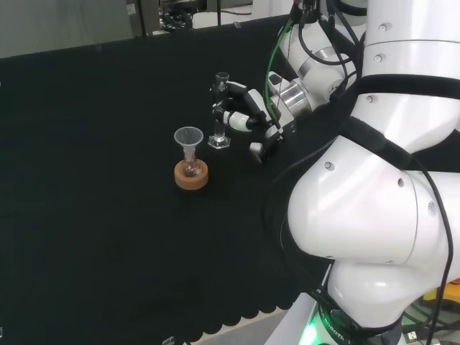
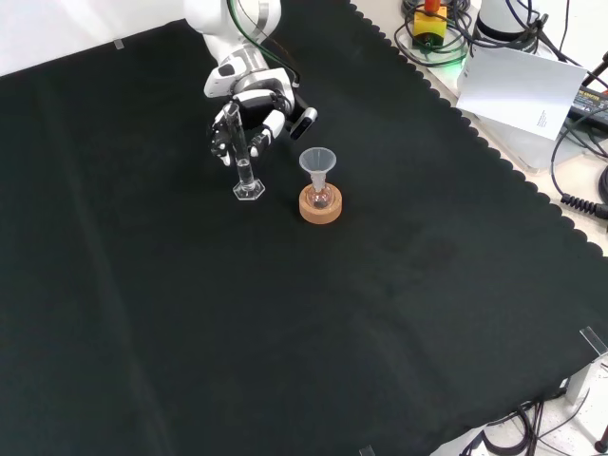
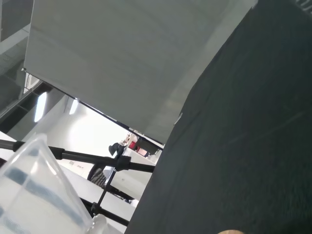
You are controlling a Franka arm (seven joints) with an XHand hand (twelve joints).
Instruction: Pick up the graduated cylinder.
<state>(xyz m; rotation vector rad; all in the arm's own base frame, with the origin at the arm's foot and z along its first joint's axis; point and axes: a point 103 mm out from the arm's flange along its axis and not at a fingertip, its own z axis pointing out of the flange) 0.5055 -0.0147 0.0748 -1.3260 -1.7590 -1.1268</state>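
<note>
Graduated cylinder (image 2: 246,177) upright on the tabletop (image 2: 285,332), base down. Robot hand (image 2: 249,112) curled round its upper part. Funnel (image 2: 317,163) in a flask on cork ring (image 2: 320,206) just beside. Risk: a tilted lift could swing the cylinder's base into the funnel.

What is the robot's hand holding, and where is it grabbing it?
The black and white hand has its fingers curled round the upper part of the clear glass graduated cylinder, whose base is on the black cloth.
</note>
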